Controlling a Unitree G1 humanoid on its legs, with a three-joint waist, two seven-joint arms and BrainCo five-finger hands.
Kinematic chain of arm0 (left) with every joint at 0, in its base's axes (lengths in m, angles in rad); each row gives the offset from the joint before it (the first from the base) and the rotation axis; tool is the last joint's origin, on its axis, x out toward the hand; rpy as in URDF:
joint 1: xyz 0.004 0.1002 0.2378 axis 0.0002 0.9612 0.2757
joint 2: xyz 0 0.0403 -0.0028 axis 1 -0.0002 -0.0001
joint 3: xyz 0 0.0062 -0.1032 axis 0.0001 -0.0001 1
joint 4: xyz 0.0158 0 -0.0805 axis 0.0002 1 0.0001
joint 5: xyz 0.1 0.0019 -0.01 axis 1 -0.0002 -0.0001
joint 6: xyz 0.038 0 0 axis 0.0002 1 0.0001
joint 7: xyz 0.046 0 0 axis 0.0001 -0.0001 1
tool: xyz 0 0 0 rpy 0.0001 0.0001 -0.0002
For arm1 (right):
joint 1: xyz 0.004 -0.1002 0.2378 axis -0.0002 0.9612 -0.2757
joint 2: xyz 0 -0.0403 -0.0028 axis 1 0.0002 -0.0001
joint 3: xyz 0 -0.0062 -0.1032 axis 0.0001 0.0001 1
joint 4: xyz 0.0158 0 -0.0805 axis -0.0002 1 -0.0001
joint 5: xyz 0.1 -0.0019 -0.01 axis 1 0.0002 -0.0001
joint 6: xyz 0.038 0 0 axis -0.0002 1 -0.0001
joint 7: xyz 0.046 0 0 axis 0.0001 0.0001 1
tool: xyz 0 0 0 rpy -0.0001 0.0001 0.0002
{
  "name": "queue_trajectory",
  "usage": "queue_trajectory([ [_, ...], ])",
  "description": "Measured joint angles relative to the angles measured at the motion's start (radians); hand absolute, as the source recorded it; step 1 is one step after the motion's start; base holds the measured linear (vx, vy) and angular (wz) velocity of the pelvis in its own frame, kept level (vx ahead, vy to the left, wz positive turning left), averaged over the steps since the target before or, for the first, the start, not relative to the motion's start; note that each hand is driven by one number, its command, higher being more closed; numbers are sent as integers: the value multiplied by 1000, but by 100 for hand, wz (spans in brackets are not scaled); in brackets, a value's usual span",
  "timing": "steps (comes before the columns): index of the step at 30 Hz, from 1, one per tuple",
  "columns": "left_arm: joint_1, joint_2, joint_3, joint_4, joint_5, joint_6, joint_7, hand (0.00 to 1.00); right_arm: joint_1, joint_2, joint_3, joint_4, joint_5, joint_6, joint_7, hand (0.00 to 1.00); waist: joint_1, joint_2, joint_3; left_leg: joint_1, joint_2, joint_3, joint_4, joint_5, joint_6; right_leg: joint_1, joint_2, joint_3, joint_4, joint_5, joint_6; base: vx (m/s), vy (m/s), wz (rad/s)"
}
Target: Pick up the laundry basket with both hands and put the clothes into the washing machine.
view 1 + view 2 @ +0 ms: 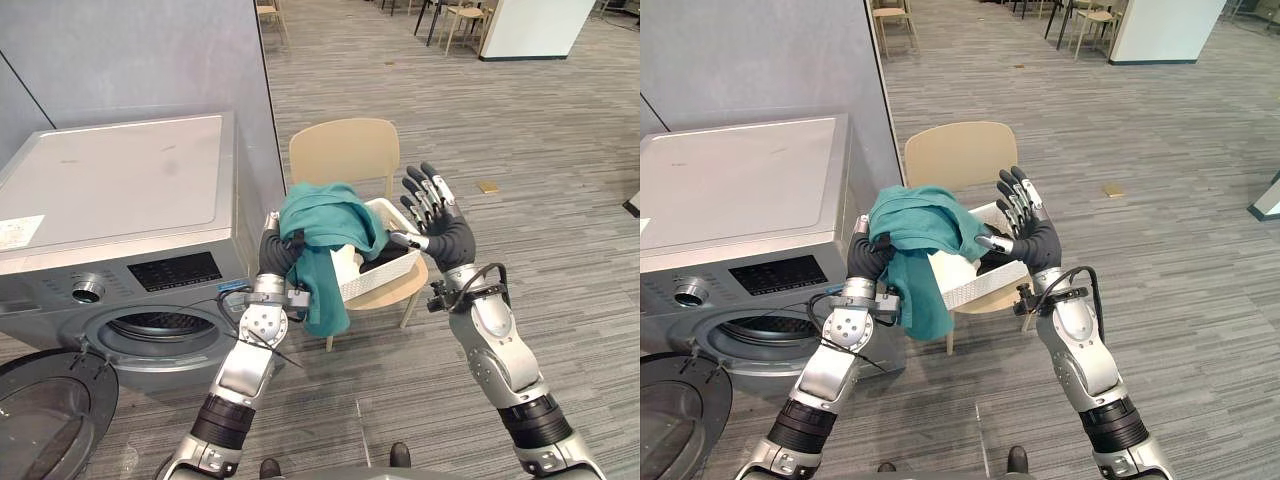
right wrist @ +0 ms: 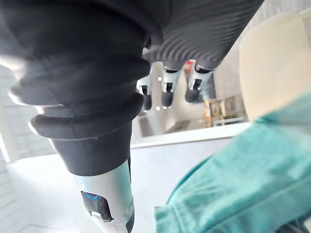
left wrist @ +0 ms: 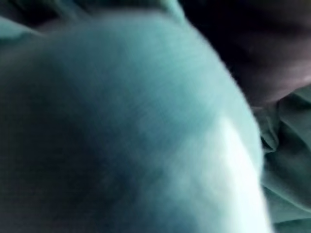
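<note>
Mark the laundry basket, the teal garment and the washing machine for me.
laundry basket (image 1: 372, 279), left eye view, white front wall.
teal garment (image 1: 322, 220), left eye view, bunched top fold.
washing machine (image 1: 175, 270), left eye view, dark control panel.

Grey plank floor (image 1: 560, 150); grey partition wall (image 1: 130, 60) at left; beige chair (image 1: 345, 150) just beside its end; white column (image 1: 535, 25) and more chairs (image 1: 465, 15) far back.

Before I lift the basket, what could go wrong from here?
1. The right hand is open beside the rim of the basket, not gripping, so lifting now may tip it.
2. The teal cloth hangs over the left side, partly hiding the left hand, and could slide off.
3. The open door of the washing machine sits low, so the basket might hit it.
</note>
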Motion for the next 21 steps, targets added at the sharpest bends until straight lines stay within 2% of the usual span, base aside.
queue_trajectory([
  [8,13,-9,75,-1,-23,-7,16,100,7,32,-45,0,-2,0,-2,0,-3,0,-1,2,0,-13,-2,0,0,10,-1,-12,1,-4,-2,-3,-1,4],
  [14,48,-24,136,-22,-58,-11,32,100,67,96,-126,0,-13,-1,-31,0,-4,1,-1,5,0,-18,1,0,0,16,-1,-18,1,-5,0,5,0,2],
  [21,217,-103,289,-159,-81,-22,50,100,190,195,-311,-2,-100,-3,-135,0,-8,10,-7,-7,0,-35,1,0,0,18,-2,-34,-2,-11,-4,-5,-1,7],
])
